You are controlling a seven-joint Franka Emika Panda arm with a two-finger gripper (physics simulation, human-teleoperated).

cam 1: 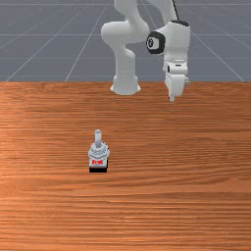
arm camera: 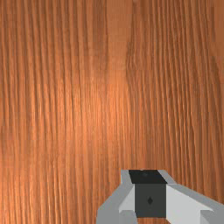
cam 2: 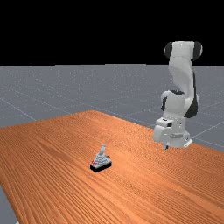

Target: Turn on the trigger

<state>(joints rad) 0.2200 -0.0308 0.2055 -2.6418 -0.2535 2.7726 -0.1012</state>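
Bench (cam 1: 171, 196): orange-brown wood. Trigger (cam 1: 99, 153) likely light, stiff; base (cam 1: 98, 169) may slide. Grasp stick (cam 1: 98, 137) high. Tool (cam 1: 171, 99) at its two o'clock, front view; spread or closed, can't tell.

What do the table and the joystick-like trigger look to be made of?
Table: wood or wood-look laminate, satin; streaked orange-brown grain, soft bright patch in the wrist view.
Trigger: probably hard plastic, matte, though painted metal is possible; even pale-grey body and stick, black base.

Streaky orange-brown tabletop (arm camera: 87, 96) (rather brighter in one patch) below the grey-and-black tool (cam 1: 171, 99)
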